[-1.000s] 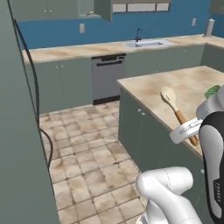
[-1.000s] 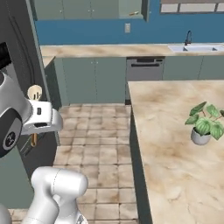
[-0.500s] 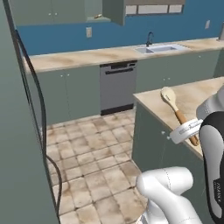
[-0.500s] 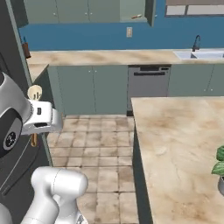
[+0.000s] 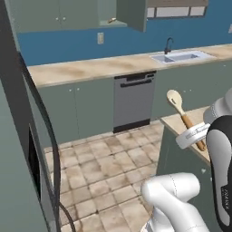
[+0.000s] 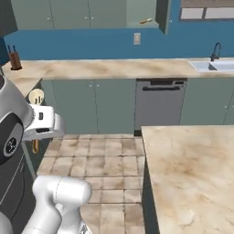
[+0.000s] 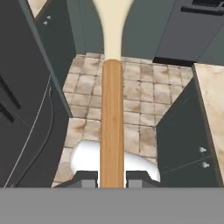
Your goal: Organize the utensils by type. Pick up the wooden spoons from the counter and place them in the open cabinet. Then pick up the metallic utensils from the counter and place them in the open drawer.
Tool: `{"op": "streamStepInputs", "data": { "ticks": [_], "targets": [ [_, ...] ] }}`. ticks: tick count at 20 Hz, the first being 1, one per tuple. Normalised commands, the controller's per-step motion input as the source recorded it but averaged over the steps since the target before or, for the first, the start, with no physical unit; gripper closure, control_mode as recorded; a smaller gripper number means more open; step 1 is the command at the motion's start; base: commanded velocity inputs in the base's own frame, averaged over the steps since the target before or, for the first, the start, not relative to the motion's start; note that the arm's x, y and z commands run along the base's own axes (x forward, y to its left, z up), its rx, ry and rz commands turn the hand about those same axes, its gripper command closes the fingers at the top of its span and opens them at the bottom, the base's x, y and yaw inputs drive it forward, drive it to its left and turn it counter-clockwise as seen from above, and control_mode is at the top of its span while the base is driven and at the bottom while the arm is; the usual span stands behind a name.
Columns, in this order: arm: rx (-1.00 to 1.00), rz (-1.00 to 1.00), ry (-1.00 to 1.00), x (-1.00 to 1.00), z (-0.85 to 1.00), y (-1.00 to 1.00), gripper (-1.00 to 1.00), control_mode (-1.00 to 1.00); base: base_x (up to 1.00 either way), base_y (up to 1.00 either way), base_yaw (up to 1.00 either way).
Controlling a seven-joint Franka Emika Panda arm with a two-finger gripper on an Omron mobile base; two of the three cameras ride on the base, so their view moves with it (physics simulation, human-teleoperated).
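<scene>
Between the gripper (image 7: pixel 112 178) fingertips sits an unlabelled wooden spoon (image 7: pixel 112 127).

2 wooden spoons: 1 in tool (image 7: pixel 112 131), 1 on upper cabinet shelf (image 6: pixel 146 21).

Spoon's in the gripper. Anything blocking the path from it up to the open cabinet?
Nothing visible does. The gripper is shut on the wooden spoon, held over the tiled floor. The open cabinet sits above the far counter, door swung aside, with another spoon already on its shelf.
</scene>
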Motion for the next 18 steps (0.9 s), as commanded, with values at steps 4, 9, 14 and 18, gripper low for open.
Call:
{"op": "streamStepInputs", "data": {
  "ticks": [4, 9, 14, 18],
  "targets": [
    [0.0, 0.0, 0.0, 0.0, 0.0, 0.0, 1.0, 1.0, 1.0, 0.0, -0.01],
    [0.0, 0.0, 0.0, 0.0, 0.0, 0.0, 1.0, 1.0, 1.0, 0.0, -0.02],
    [0.0, 0.0, 0.0, 0.0, 0.0, 0.0, 1.0, 1.0, 1.0, 0.0, -0.08],
    [0.0, 0.0, 0.0, 0.0, 0.0, 0.0, 1.0, 1.0, 1.0, -0.1, -0.06]
  ]
}}
